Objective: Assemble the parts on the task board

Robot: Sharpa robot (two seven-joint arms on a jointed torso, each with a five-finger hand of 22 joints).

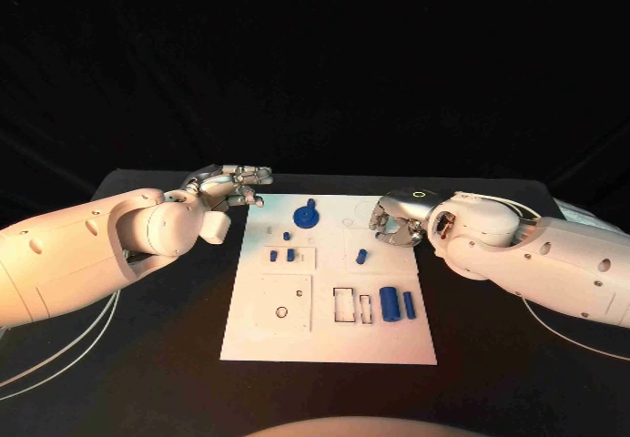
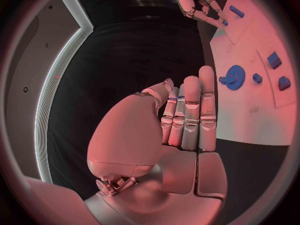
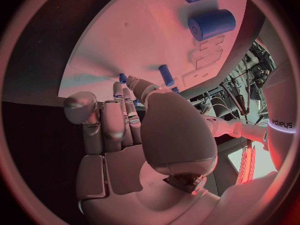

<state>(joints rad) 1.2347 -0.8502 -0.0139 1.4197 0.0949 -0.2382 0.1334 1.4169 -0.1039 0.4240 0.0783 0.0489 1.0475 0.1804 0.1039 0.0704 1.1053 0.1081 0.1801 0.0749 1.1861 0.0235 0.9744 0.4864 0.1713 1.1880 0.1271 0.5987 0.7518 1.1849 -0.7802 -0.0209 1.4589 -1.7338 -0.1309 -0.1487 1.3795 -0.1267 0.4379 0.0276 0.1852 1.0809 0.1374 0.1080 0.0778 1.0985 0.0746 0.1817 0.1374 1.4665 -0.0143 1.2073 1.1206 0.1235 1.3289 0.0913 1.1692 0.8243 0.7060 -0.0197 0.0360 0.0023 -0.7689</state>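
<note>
**Both hands at the far corners of the board, a small blue peg held in the right hand**

The white rectangular task board [image 1: 329,337] lies flat on the black table [image 1: 157,364], between the two arms.

Left hand [image 1: 226,193]: positioned over the table just off the board's far left corner. In the left wrist view the fingers [image 2: 190,115] are extended side by side, pressed together, with the thumb folded across in front of them. Nothing is held. The blue gear-shaped disc [image 1: 306,216] lies on the board just beyond the fingertips, toward the right hand. Two small blue pegs [image 1: 281,257] stand nearer the robot than this hand, in a raised square section of the board.

Right hand [image 1: 398,223]: positioned over the board's far right edge. In the right wrist view the fingers [image 3: 112,125] are bent inward toward the palm, close together, with a small blue peg between them and the thumb. A short blue peg [image 1: 361,257] stands on the board just beside this hand, on the robot's side of it. The large blue cylinder [image 1: 389,304] and the slim blue bar [image 1: 409,305] lie side by side well nearer the robot than this hand, next to two rectangular slots [image 1: 353,306]. An oval hole [image 1: 281,312] is in the board's near left section, well apart from both hands.
</note>
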